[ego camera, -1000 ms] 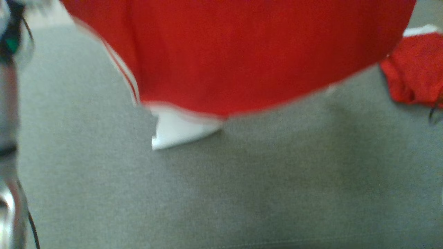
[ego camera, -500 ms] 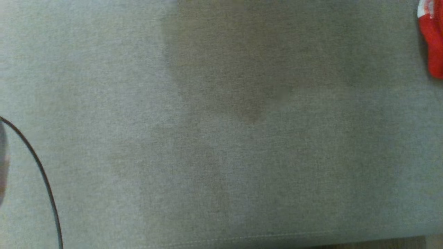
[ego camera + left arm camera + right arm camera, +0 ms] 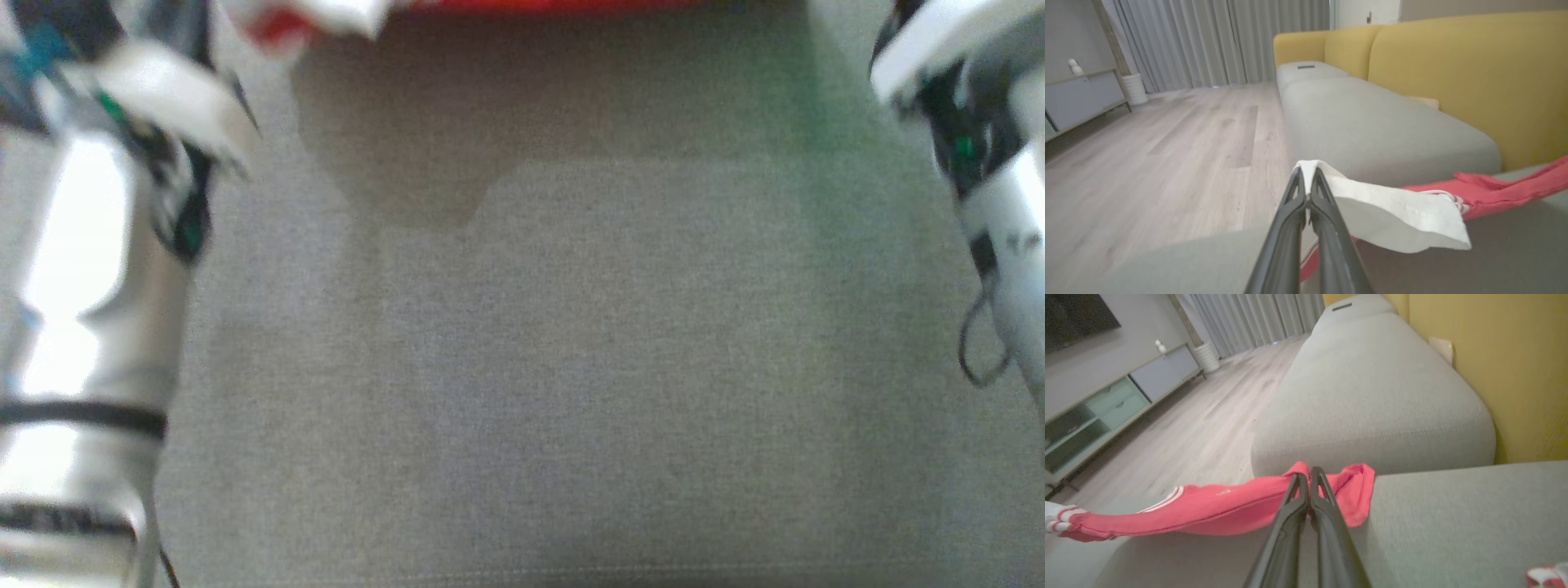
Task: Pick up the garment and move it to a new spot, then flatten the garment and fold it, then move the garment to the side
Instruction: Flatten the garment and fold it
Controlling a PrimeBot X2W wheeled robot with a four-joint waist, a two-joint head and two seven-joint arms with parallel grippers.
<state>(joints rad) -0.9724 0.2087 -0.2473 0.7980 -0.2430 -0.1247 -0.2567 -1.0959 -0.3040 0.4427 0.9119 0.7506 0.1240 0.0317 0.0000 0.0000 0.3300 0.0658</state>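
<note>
The left end effector was shown with its two dark fingers pressed together on a white cuff of the garment. The cloth was pinched at the very tips. The right end effector was likewise closed, pinching a red hem of the same garment beside a folded-over corner.

Between the two grips the garment, red with white stripes and trim, was strung in a shallow sag just above the grey seat of the sofa. In the blurred head view a red strip of it was seen at the top edge, with its shadow cast on the seat below. The left arm and right arm were seen at the sides of that view.

Farther out, the yellow backrest was seen along one side of the seat and a wood floor along the other. A second cloth, red and white, lay on the seat well apart from the held garment.

The garment was judged to be in carriage toward a laying spot, with flattening not yet begun. Several risks were judged from here:

- Either fingertip pinch could be lost if the arms were drawn apart too hard, since little cloth was held.
- If the garment were lowered with slack, the sagging middle could be set down first and creased.
- A dropped end could slide off the seat toward the floor.
</note>
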